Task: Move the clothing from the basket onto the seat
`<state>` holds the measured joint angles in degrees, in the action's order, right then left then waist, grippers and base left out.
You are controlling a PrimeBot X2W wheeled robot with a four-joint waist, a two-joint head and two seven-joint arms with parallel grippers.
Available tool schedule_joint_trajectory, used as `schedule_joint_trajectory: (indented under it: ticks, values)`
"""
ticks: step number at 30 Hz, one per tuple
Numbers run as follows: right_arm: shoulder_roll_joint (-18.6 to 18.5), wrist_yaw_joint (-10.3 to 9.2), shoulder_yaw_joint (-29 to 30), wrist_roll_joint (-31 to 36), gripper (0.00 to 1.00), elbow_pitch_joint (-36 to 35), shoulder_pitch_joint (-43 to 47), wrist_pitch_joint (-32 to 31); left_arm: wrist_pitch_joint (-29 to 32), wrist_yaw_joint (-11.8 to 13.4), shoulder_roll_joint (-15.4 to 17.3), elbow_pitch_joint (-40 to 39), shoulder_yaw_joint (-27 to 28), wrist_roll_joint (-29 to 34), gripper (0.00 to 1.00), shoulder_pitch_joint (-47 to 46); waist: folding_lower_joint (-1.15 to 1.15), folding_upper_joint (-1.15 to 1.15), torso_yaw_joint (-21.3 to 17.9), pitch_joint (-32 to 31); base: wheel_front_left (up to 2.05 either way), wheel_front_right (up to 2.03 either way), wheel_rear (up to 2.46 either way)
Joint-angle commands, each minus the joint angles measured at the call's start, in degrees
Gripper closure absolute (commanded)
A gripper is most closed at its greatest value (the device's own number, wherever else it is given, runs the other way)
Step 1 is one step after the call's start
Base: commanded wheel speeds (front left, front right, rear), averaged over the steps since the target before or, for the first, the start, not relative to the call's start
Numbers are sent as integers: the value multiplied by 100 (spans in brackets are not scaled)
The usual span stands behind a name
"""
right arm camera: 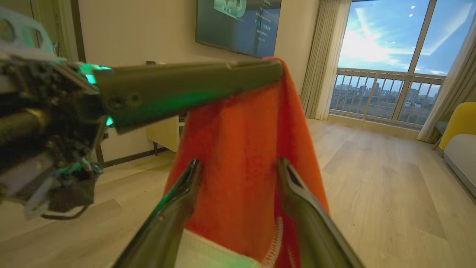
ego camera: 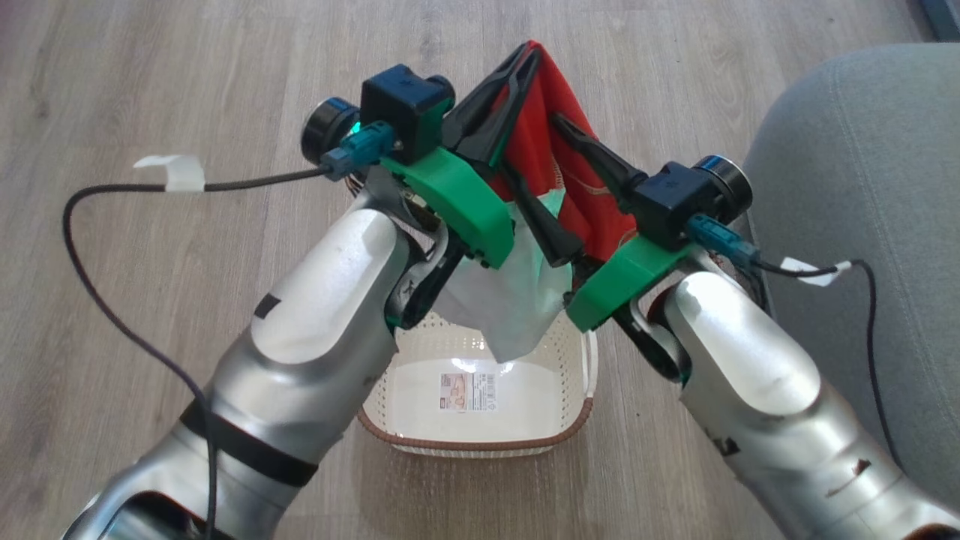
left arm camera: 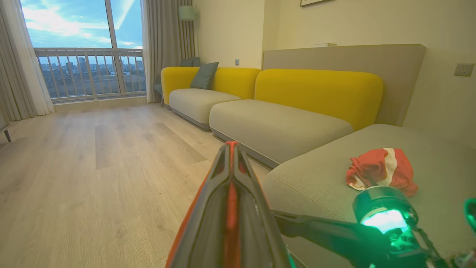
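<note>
A bright red garment (ego camera: pixel 581 199) of soft fabric is held up above the small round-cornered rectangular cream plastic basket (ego camera: pixel 480 448), whose perforated walls and brown braided-look rim are seen at the lower centre of the head view. A paper label is seen on its floor. A pale cloth, thinner and limp, hangs below the red; whether it is part of the same piece cannot be told. The garment's top edge is pinched between the pressed-together fingers of the left gripper (ego camera: pixel 525 60), at the upper centre of that frame. The right gripper (ego camera: pixel 534 142) is spread, its two long dark fingers set about the hanging fabric without closing on it. A second red garment (left arm camera: pixel 379 169), banded in white and crumpled, lies on the large grey-green upholstered seat (left arm camera: pixel 316 178) at the right of the left wrist view.

The lift-out is judged done for this piece, and a hand-over to the right gripper is under way. A closing of the right gripper on the garment would be called for next, high enough that the trailing cloth is not caught on the rim, before the pinch is released.
</note>
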<state>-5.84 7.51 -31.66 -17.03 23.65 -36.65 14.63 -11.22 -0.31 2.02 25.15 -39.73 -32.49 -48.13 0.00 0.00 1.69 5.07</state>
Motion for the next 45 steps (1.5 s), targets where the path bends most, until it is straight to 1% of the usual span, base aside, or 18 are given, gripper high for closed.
schedule_joint_trajectory:
  ticks: [1,4,9,12,17,18,19,20,21,22,30,31,32,39,45]
  values:
    - [115,-2,-35,36,0,0,-297,37,-48,32,87,-208,113,-83,100,-338,0,0,13,7,0,0,0]
    - [186,-2,-107,63,0,514,-366,37,-53,46,87,-260,-19,-149,100,-338,0,0,56,13,0,0,0]
    - [271,-2,-337,-113,0,1517,-486,37,-62,69,87,-380,-290,-307,100,-347,0,0,194,21,0,0,0]
    - [289,-2,-370,-208,0,1801,-573,37,-75,101,87,-432,-416,-374,100,-374,0,0,274,33,0,0,0]
    - [293,-2,-443,-394,0,1945,-621,37,-102,138,87,-438,-504,-430,100,-398,0,0,332,41,0,0,0]
    - [294,-2,-474,-433,9,1991,-632,37,-111,143,87,-437,-520,-445,100,-400,0,0,342,39,0,0,0]
    - [294,-2,-492,-468,34,2015,-647,37,-120,149,87,-438,-536,-462,100,-402,0,0,350,36,0,0,0]
    - [294,-2,-502,-502,67,2024,-658,37,-129,156,87,-437,-550,-473,100,-405,0,0,353,35,0,0,0]
    - [295,-2,-497,-537,67,2028,-661,37,-139,164,87,-432,-560,-480,100,-405,0,0,351,33,0,0,0]
    - [295,-2,-496,-567,100,2029,-663,37,-146,173,87,-421,-566,-485,100,-404,0,0,346,34,0,0,0]
    - [295,-2,-376,-525,100,1949,-665,37,-172,225,114,-276,-611,-440,100,-408,0,0,241,66,0,0,0]
    - [295,-2,-353,-503,100,1927,-657,37,-186,223,118,-256,-610,-432,68,-406,0,0,224,70,0,0,0]
    - [295,-2,-317,-475,100,1902,-649,37,-203,212,120,-238,-604,-433,0,-399,0,0,207,75,0,0,0]
    - [289,-2,-25,-213,100,1643,-517,37,-283,53,225,13,-646,-374,0,-341,0,0,-4,116,0,0,0]
    - [188,-2,352,-57,100,1273,-285,37,-332,-147,339,316,-647,-364,0,-251,0,0,-392,169,0,0,0]
